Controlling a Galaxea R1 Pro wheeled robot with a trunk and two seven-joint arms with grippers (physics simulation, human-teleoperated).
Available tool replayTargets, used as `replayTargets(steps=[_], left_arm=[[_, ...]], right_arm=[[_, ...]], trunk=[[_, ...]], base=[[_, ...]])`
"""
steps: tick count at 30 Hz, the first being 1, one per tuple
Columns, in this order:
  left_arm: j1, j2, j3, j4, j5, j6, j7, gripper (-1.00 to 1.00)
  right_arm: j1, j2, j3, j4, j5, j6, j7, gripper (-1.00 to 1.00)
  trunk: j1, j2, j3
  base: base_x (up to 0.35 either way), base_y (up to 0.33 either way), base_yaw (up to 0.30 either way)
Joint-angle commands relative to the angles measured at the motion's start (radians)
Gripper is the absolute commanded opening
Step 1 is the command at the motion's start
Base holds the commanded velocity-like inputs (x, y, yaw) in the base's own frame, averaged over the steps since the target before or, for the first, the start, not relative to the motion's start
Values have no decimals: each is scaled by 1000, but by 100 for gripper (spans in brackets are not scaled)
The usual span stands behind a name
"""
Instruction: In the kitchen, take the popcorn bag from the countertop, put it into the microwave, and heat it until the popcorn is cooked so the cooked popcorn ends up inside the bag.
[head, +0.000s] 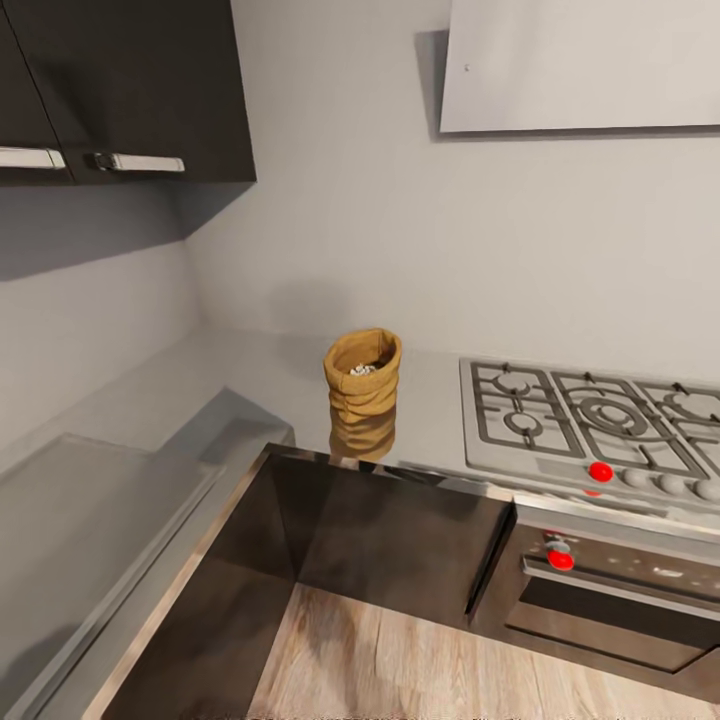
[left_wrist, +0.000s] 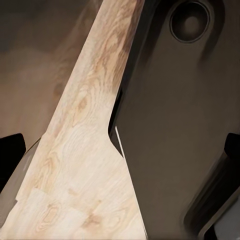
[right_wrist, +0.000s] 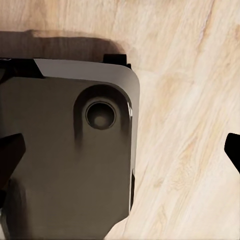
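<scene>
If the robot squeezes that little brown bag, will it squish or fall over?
The popcorn bag looks wrinkled and soft, so it would probably squish. It stands upright and taller than wide on the glossy countertop, so a push might tip it. Its top is open, so the popcorn could spill.

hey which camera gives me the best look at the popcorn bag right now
The head view. The popcorn bag stands upright on the grey countertop, left of the gas hob, its rolled rim open with pale popcorn inside. The wrist views look down at the wooden floor and the robot's dark base instead.
</scene>
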Motion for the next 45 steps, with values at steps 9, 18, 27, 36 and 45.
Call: replayTargets(steps=[9, 18, 27, 36, 45], left_arm=[[0, 0, 1, 0, 4, -3, 1, 100], [0, 0, 2, 0, 4, -3, 1, 100], [0, -3, 0, -3, 4, -3, -5, 100], [0, 0, 0, -2, 10, -2, -8, 100], [0, -18, 6, 3, 10, -3, -9, 100]], right_arm=[[-1, -1, -9, 3, 8, -4, 2, 100], [-1, -3, -9, 2, 9, -6, 8, 100], [-3, -2, 1, -168, 22, 35, 24, 100], [-3, 92, 150, -1025, 20, 713, 139, 100], [-30, 212, 279, -1476, 16, 1098, 142, 100]], trunk=[[0, -1, -15], [0, -1, -28], [0, -1, -29], [0, -1, -29], [0, -1, -29]], base=[[0, 0, 0], [0, 0, 0], [0, 0, 0], [0, 0, 0], [0, 0, 0]])
